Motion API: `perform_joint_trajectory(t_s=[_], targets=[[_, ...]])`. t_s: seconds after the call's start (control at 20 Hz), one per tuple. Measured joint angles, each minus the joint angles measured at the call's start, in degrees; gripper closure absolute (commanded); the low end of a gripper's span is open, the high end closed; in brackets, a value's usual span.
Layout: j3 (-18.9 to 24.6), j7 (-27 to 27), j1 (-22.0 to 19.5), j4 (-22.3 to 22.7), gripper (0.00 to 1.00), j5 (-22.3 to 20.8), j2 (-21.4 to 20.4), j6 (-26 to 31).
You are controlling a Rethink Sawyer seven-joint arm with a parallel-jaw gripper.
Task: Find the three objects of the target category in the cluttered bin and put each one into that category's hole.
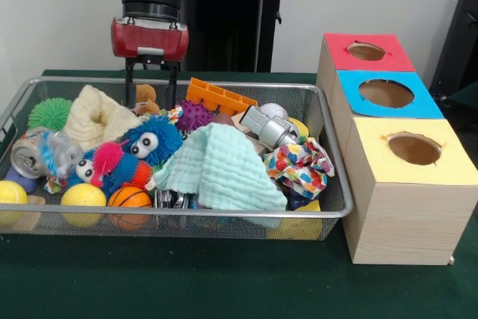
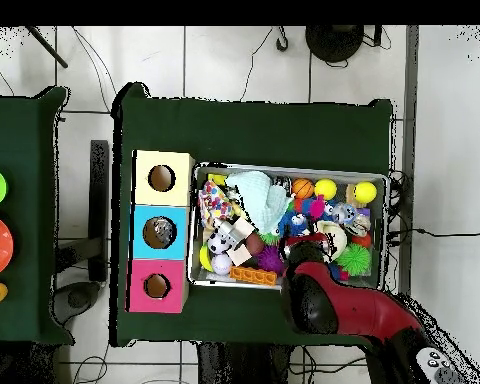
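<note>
The silver wire-mesh bin [image 1: 246, 84] sits on the green table, full of mixed toys; it also shows in the overhead view [image 2: 294, 168]. My gripper [image 1: 151, 98] hangs at the bin's back edge. It is open, with its fingers [image 1: 129, 84] on either side of a small brown toy [image 1: 146, 95]. In the overhead view my red arm [image 2: 334, 300] hides the gripper. The blue-framed hole [image 1: 386, 93] is the middle one of three wooden boxes, right of the bin in the front view. In the overhead view the hole [image 2: 161, 232] lies left of the bin.
In the bin lie a mint cloth [image 1: 220, 169], a blue googly-eyed furry toy [image 1: 149, 140], a cream knit cloth [image 1: 93, 117], an orange plastic piece [image 1: 216, 97], a purple spiky ball [image 1: 194, 116], a can [image 1: 30, 156] and yellow balls [image 1: 82, 196]. Red-framed [image 1: 366, 51] and yellow-framed [image 1: 414, 149] holes flank the blue one.
</note>
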Motion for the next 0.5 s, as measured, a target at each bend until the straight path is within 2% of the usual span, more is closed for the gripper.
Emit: perform_joint_trajectory(t_s=[0.5], targets=[[1.5,0.0,0.0,1.1,0.00,3.1,-5.4,5.8]])
